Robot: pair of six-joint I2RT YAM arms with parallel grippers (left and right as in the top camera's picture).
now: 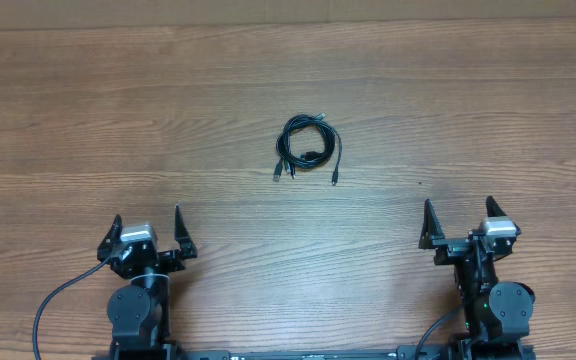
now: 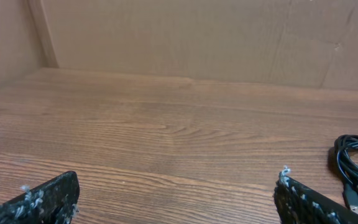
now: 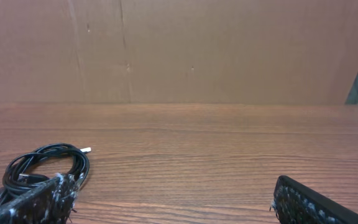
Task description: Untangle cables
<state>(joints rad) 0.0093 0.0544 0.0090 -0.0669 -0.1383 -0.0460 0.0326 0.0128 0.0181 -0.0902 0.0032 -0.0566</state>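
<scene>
The cables lie as a small coiled black bundle with plug ends on the middle of the wooden table. In the left wrist view the cables show at the right edge; in the right wrist view the cables sit at the lower left, partly behind a finger. My left gripper rests near the front left, open and empty, well short of the bundle. My right gripper stands at the front right, open and empty too. The left gripper and the right gripper frame only bare wood.
A brown cardboard wall runs along the far side of the wooden table and turns a corner at the left. Thicker black arm cables trail by the arm bases at the front edge.
</scene>
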